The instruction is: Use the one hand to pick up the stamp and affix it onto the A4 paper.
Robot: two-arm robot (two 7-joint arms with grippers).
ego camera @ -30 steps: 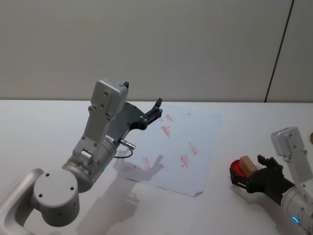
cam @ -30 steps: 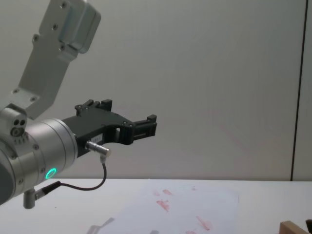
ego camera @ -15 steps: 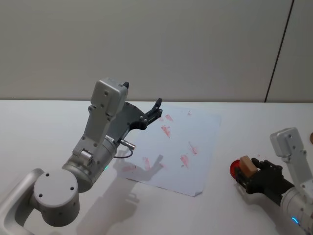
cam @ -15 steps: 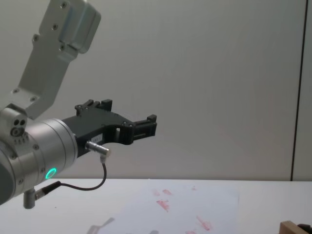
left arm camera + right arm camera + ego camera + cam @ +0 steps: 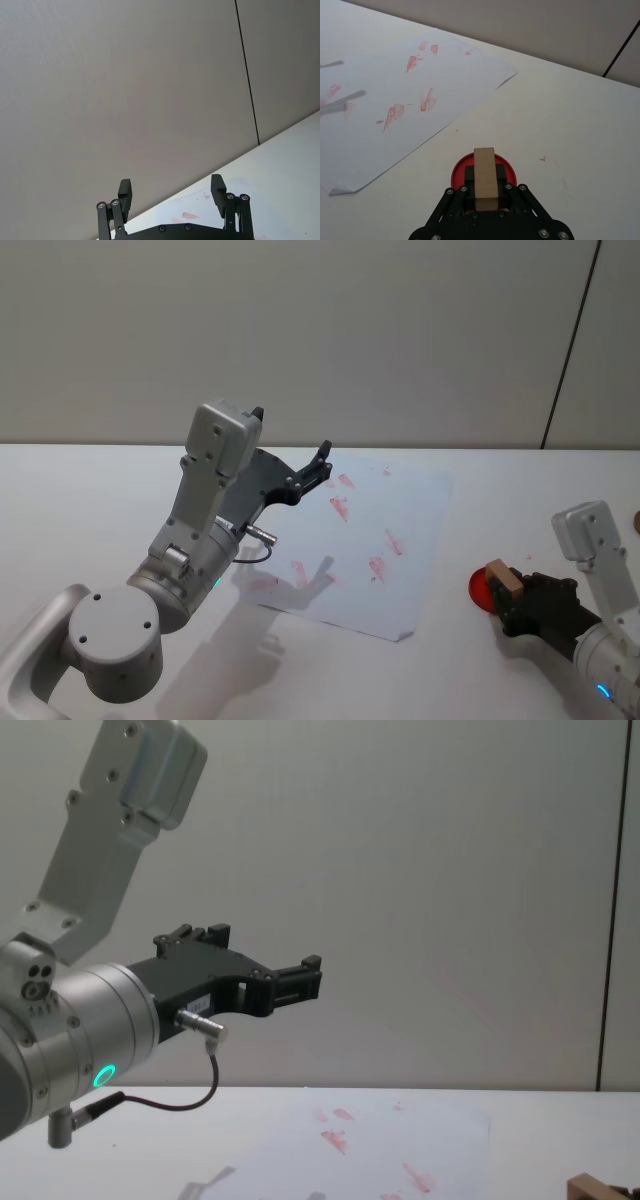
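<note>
The stamp (image 5: 485, 176), a light-brown wooden block, sits between the fingers of my right gripper (image 5: 485, 189), which is shut on it. It is over a round red ink pad (image 5: 460, 172), right of the paper. In the head view the stamp (image 5: 505, 586) and right gripper (image 5: 512, 602) are at the table's right. The stamp's top (image 5: 586, 1187) peeks in at the chest view's lower right. The A4 paper (image 5: 380, 530) lies mid-table, white with several red marks. My left gripper (image 5: 320, 465) hangs open and raised above the paper's far left part, holding nothing.
The left arm's grey body (image 5: 200, 530) with its green ring (image 5: 103, 1075) and cable stands over the table's left half. The paper's near corner (image 5: 335, 189) curls up slightly. A grey wall rises behind the table.
My right gripper's fingers have closed in from either side onto the stamp over the red pad. The left arm has not moved.
</note>
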